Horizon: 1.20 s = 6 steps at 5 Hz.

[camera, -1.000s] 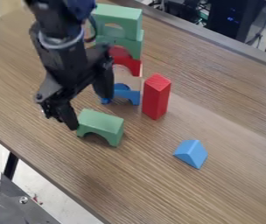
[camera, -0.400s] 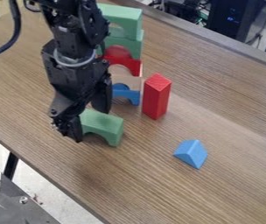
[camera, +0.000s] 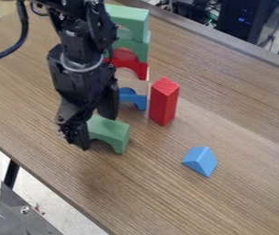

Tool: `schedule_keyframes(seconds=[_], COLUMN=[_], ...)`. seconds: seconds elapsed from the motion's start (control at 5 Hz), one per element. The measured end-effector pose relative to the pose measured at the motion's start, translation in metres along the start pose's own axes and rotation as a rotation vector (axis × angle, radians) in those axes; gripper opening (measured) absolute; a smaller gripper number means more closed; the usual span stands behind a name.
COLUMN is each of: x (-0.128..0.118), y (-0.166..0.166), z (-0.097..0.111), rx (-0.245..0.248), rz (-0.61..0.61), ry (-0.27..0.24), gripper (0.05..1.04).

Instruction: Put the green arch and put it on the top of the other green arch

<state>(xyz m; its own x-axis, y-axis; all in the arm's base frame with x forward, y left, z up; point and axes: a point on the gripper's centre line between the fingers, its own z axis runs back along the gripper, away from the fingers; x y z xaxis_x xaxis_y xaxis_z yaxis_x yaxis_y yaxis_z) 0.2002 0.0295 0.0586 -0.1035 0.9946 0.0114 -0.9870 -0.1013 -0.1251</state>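
The gripper [camera: 97, 130] hangs at the left-centre, open, with one finger in front of the near green arch's left end and the other behind it. That green arch [camera: 113, 133] stands upright on the table, its left part hidden by the gripper. At the top, behind the arm, another green arch [camera: 131, 18] rests over a green block [camera: 139, 46], partly covered by the arm.
Below the green stack are a red arch [camera: 140, 69], a tan piece [camera: 139, 86] and a blue arch [camera: 136, 99]. A red block [camera: 164, 102] stands right of them. A blue wedge [camera: 200, 161] lies at lower right on the wooden table [camera: 240, 124].
The gripper has moved down, so its fingers now overlap the left end of the near green arch. The blocks have kept their places.
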Motion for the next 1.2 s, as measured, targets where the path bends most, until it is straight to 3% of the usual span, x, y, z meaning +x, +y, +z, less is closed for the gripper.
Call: schedule_keyframes(seconds=[0.4, 0.6, 0.8, 1.0, 1.2], x=[0.001, 0.004, 0.007, 0.003, -0.006], y=[-0.002, -0.007, -0.005, 0.001, -0.003], z=[-0.009, -0.017, -0.019, -0.007, 0.036], rx=[0.012, 0.020, 0.036, 0.044, -0.020], rz=[0.006, -0.001, 0.020, 0.017, 0.009], ry=[-0.008, -0.021, -0.018, 0.014, 0.082], gripper=[0.999, 0.945, 0.654, 0.550, 0.550])
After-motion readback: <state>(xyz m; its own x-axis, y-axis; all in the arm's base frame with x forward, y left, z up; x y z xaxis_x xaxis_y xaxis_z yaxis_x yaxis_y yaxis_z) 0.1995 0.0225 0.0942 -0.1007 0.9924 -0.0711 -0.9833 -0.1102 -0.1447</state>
